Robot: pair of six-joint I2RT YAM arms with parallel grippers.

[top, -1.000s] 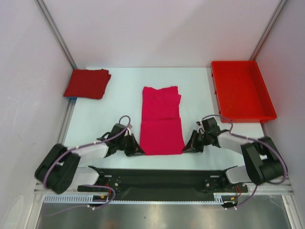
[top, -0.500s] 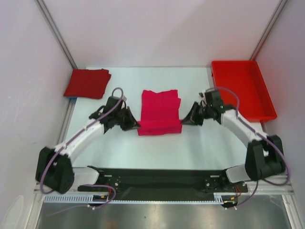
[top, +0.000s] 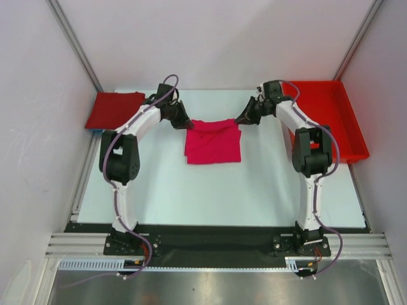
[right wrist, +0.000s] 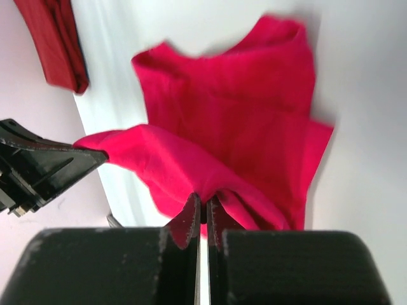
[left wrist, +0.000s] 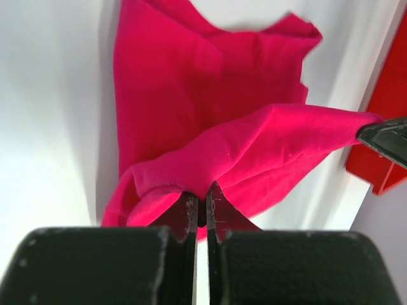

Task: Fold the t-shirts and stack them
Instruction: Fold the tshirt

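Note:
The magenta-pink t-shirt [top: 213, 142] lies mid-table, folded over on itself. My left gripper [top: 187, 122] is shut on its far left corner, and my right gripper [top: 240, 119] is shut on its far right corner; both hold the former near edge at the far end. The left wrist view shows the pinched pink cloth [left wrist: 254, 143] stretched to the right gripper's finger [left wrist: 385, 135]. The right wrist view shows the same cloth [right wrist: 235, 146] held taut from the left gripper [right wrist: 38, 166]. The folded crimson t-shirt [top: 113, 109] lies at the far left, also in the right wrist view [right wrist: 54, 41].
A rigid red plastic tray [top: 324, 121] stands at the far right, close behind my right arm; its corner shows in the left wrist view [left wrist: 385, 159]. Grey walls and metal posts close in the table's back and sides.
Both grippers have carried the near edge of the pink t-shirt away from the bases to the far end, folding the shirt in half. Both arms are now stretched out far.

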